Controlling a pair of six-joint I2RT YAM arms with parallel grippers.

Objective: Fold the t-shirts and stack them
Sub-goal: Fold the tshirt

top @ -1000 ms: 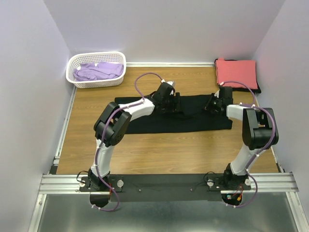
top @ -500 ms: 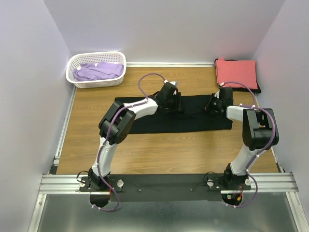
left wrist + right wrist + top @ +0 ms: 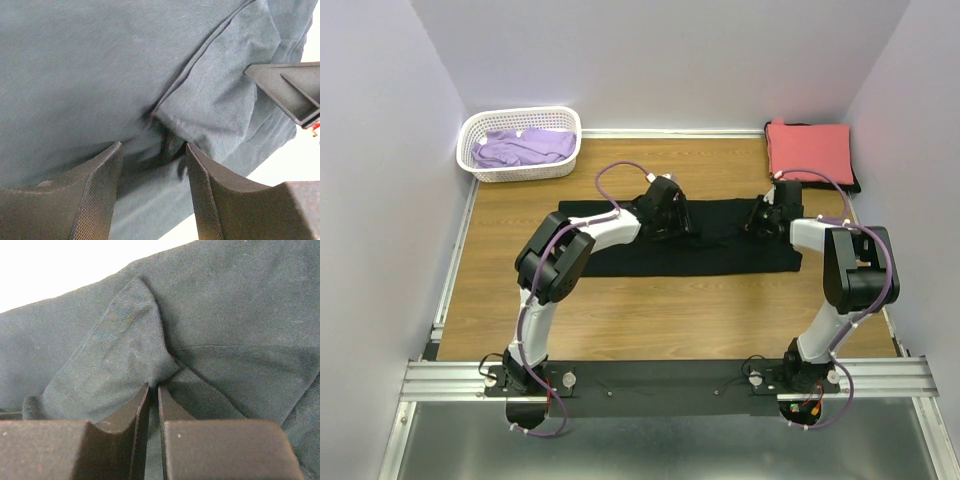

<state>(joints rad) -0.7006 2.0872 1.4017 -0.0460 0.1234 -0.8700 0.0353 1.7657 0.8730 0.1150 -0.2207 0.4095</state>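
The right gripper (image 3: 153,386) is pinching a raised fold of the black t-shirt (image 3: 720,250) between nearly closed jaws. The left gripper (image 3: 152,147) is straddling a pucker, jaws half apart. The shirt is lying flat across the table (image 3: 650,320), stretching from 9 to 3 o'clock.

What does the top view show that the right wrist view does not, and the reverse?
Only the top view: the white basket with a lavender tee, the coral tee in the far right corner, and the left gripper. Only the right wrist view: the right gripper pinched shut on a fold. Both: the black tee, which that fold belongs to.
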